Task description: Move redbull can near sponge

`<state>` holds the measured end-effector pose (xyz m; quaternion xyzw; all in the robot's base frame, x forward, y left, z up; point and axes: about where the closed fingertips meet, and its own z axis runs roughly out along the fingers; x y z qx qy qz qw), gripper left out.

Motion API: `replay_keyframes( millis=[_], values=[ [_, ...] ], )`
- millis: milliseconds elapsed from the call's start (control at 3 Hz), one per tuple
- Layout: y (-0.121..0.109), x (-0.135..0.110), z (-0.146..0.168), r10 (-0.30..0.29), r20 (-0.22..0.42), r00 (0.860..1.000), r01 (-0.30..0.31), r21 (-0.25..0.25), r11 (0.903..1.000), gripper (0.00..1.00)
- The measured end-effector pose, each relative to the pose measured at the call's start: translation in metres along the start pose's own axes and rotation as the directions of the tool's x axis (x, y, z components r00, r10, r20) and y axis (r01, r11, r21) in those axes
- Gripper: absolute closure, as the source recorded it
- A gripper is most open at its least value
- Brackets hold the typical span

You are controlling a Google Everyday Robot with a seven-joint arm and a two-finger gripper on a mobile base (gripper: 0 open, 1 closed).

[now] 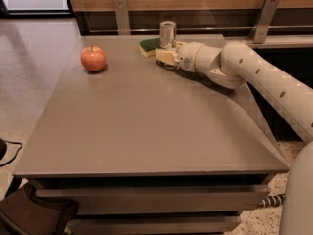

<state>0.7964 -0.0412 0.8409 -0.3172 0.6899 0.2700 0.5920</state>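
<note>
The redbull can point(167, 32) is a slim silver can standing upright at the far edge of the table. The sponge point(148, 45), dark green on top with a pale yellow body, lies right beside it on the left, almost touching. My gripper point(166, 56) reaches in from the right and is opening around the can's lower part, which its cream fingers hide. The can's base is at or just above the tabletop.
A red apple point(93, 58) sits at the far left of the grey table point(146, 126). A wooden wall with metal brackets point(264, 13) runs behind the table's far edge. My white arm point(264, 77) crosses the table's right side.
</note>
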Motion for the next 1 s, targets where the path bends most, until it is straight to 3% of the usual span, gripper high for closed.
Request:
replay_keyframes(
  millis=[667, 1000],
  values=[
    [0.0039, -0.0001, 0.0042, 0.001, 0.000, 1.000, -0.001, -0.008, 1.0000, 0.08],
    [0.0056, -0.0001, 0.0061, 0.001, 0.001, 1.000, -0.001, -0.011, 0.9999, 0.00]
  ],
)
